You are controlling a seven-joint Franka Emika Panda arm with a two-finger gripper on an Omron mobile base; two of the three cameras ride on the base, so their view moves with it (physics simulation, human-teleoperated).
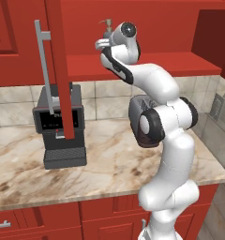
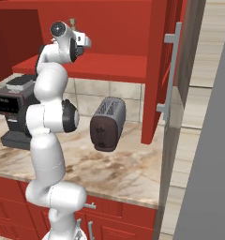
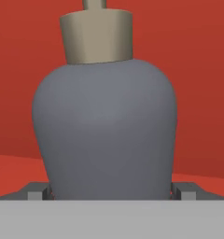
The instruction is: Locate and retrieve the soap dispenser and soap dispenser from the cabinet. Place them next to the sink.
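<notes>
Reaching up into the open red wall cabinet (image 1: pixel 147 65), the white arm has its two-finger gripper (image 1: pixel 101 44) at the dark grey round-shouldered soap dispenser with tan pump (image 3: pixel 104 126). In the hand view the bottle body sits right between the two dark finger tips (image 3: pixel 39 192), one tip at each lower side of it, touching or almost touching; fingers spread about as wide as the bottle base. Cannot tell if they actually clamp it. Bottle is at the red shelf (image 2: pixel 109 65), slightly tilted, red back wall behind it. In the left base view the tan pump head (image 1: pixel 106 24) pokes up just behind the wrist; in the right base view it peeks over the hand (image 2: pixel 73 22).

Flat red cabinet door (image 1: pixel 60 70) with a long vertical grey bar handle (image 1: pixel 44 65) hangs open to the left in the left base view. Below on the beige marble counter (image 1: pixel 109 164): black coffee machine (image 1: pixel 60 126) at left, dark chrome toaster (image 2: pixel 107 124) near the arm's elbow. Red base drawers (image 1: pixel 39 220) under the counter edge.
</notes>
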